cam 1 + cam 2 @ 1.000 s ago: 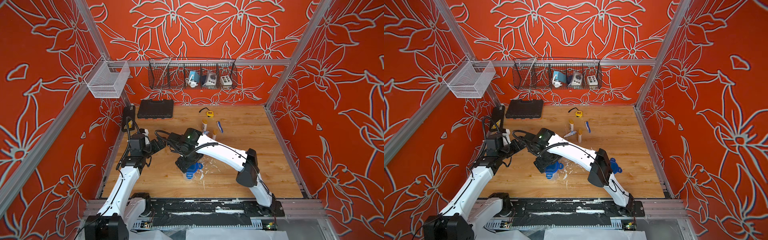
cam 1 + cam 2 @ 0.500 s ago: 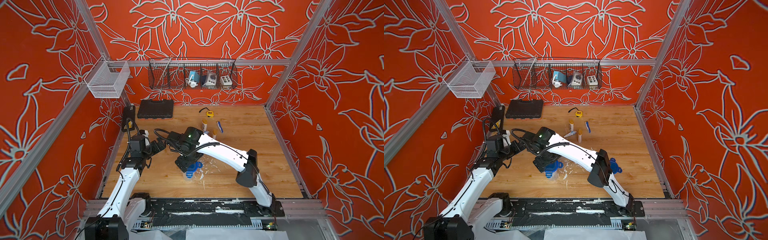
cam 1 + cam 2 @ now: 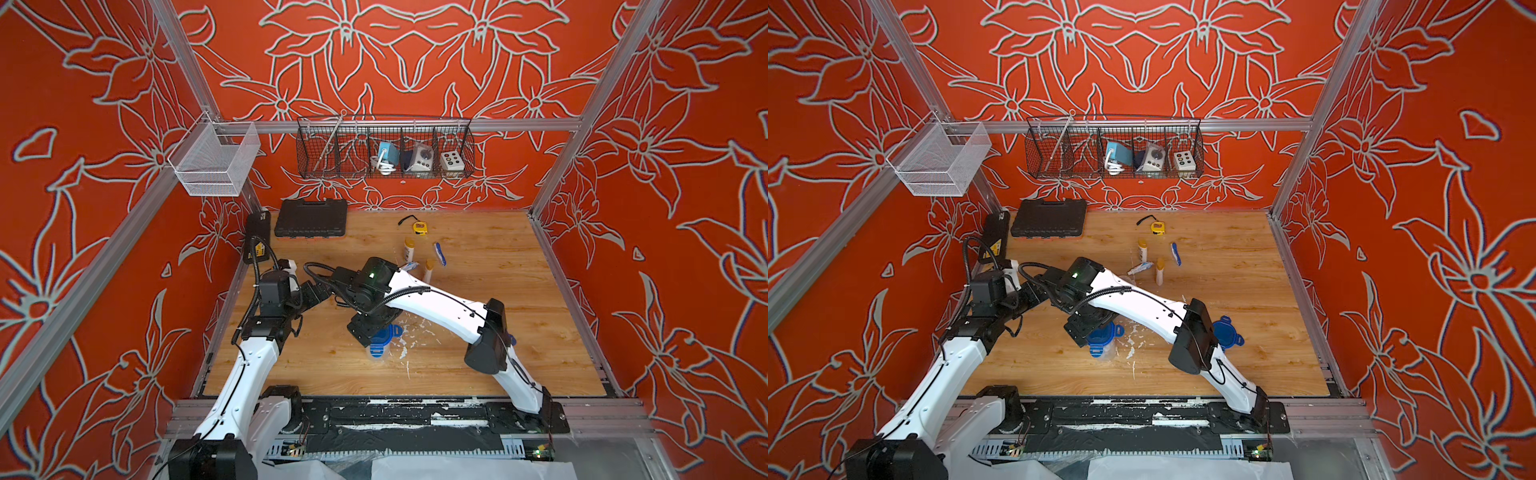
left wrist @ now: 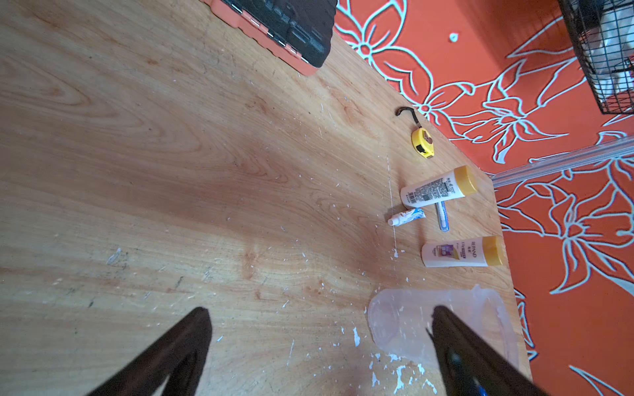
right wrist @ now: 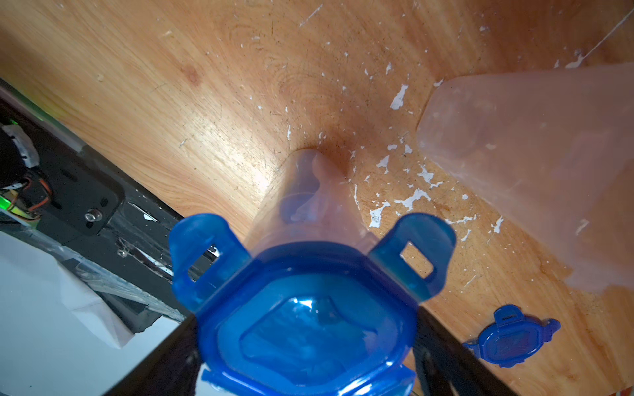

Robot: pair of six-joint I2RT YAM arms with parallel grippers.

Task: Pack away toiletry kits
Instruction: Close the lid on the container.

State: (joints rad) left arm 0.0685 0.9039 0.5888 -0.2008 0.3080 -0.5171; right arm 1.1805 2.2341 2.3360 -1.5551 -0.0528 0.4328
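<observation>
A clear cup with a blue four-tab lid [image 3: 380, 343] [image 5: 305, 325] stands near the table's front middle. My right gripper [image 5: 308, 315] [image 3: 374, 332] comes down from above, shut on the lid, with a finger on each side of it. Something blue shows through the cup wall. My left gripper [image 4: 319, 308] [image 3: 1034, 297] hovers open and empty to the left. A second clear cup [image 4: 429, 325] [image 5: 531, 171] is beside it. A loose blue lid [image 3: 1227, 334] [image 5: 511, 337] lies right. Farther back lie two yellow-capped bottles [image 3: 409, 249] [image 3: 429, 269], a toothpaste tube [image 4: 406, 217] and a blue toothbrush [image 3: 440, 253].
A black tool case [image 3: 311, 218] sits at the back left and a yellow tape measure [image 3: 419, 227] at the back middle. A black wire basket [image 3: 386, 153] and a white mesh basket [image 3: 214, 166] hang on the walls. White flakes dot the wood around the cups.
The left arm has shifted very slightly. The right gripper and the lidded cup have shifted very slightly to the left.
</observation>
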